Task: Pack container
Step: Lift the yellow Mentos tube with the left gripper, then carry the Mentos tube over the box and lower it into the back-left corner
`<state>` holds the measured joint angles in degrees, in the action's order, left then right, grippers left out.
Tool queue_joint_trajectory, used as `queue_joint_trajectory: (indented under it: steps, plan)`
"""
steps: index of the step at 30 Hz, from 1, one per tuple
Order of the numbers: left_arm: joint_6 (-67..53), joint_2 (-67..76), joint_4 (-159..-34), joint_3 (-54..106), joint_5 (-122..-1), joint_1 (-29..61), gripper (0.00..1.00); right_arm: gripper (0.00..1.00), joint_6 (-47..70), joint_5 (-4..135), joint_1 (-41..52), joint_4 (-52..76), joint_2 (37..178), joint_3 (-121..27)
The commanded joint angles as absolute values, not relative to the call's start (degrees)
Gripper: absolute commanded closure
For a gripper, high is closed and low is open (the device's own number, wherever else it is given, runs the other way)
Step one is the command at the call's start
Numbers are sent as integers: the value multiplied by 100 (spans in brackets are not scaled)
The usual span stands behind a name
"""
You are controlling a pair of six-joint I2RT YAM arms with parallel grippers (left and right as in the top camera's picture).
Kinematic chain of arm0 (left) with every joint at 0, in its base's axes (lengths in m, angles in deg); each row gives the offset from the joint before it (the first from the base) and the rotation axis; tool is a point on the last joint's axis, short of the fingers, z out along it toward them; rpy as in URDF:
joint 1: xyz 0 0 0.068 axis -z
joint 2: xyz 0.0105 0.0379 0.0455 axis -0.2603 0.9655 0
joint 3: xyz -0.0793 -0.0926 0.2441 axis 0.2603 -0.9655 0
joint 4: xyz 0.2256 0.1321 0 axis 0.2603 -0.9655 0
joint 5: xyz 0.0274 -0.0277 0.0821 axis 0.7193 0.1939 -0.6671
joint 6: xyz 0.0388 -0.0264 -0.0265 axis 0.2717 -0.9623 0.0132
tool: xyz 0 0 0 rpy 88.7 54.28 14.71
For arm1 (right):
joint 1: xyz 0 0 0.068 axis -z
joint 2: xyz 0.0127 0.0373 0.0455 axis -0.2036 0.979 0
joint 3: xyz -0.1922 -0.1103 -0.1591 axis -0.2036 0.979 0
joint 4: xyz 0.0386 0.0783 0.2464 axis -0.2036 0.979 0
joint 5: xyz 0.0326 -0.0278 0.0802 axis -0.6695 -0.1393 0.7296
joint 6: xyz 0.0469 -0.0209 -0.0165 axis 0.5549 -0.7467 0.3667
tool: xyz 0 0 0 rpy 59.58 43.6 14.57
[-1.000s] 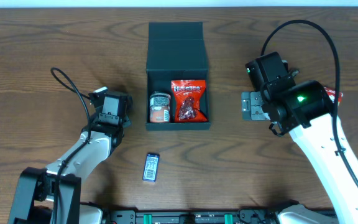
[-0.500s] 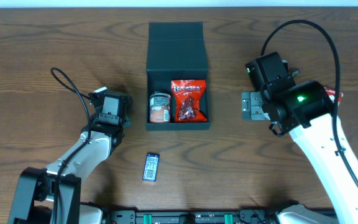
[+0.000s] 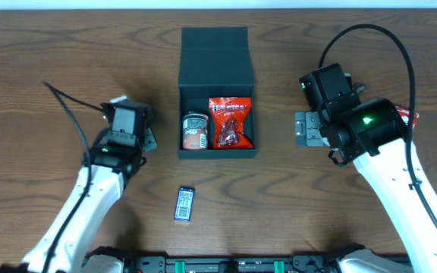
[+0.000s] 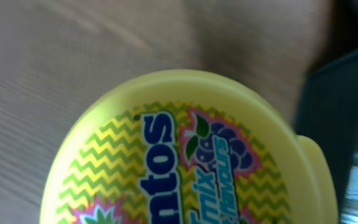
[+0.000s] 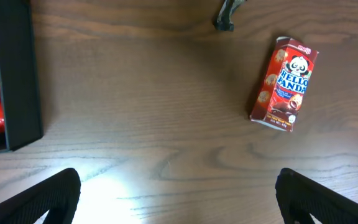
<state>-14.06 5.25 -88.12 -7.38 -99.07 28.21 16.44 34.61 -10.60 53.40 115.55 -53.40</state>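
Left gripper (image 3: 141, 136) is shifting toward 12 o'clock, clamping yellow round plastic tub (image 4: 173, 155); right gripper (image 3: 303, 127) is gaping wide. Dark matte square cardboard box (image 3: 217, 153): probably light, stiff; grip a wall.

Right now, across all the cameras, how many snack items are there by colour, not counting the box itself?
Red: 2, the bag in the container and the Hello Panda pack
Yellow: 1, the Mentos tub
Orange-brown: 1, the small can in the container
Dark: 1, the small packet on the table
Total: 5
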Motion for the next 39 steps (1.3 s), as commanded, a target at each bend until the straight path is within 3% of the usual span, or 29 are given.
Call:
queue_joint_trajectory:
  steps: [1, 11, 16, 21, 25, 39]
  plan:
    - [-1284, 352, -9446, 33, -9194, 2790, 94, 1, 1742, 3380, -1029, 5334, 11539, -5327]
    - [-1277, 702, -11654, 2960, -6639, 2889, 94, 1, 1742, 3380, -1029, 5340, 11539, -5327]
    - [-1747, 1465, -11431, 3967, -5778, 3188, 94, 1, 1742, 3380, -1029, 5344, 11542, -5325]
    - [-3909, 2260, -9907, 4116, -4515, 3223, 94, 1, 1742, 3380, -1029, 5379, 11539, -5325]
    - [-5205, 2850, -9158, 4116, -4390, 3138, 94, 1, 1740, 3380, -1029, 5377, 11539, -5325]
    - [-7115, 4249, -9306, 4114, -4036, 2572, 94, 1, 1738, 3531, -1029, 5375, 11542, -5325]
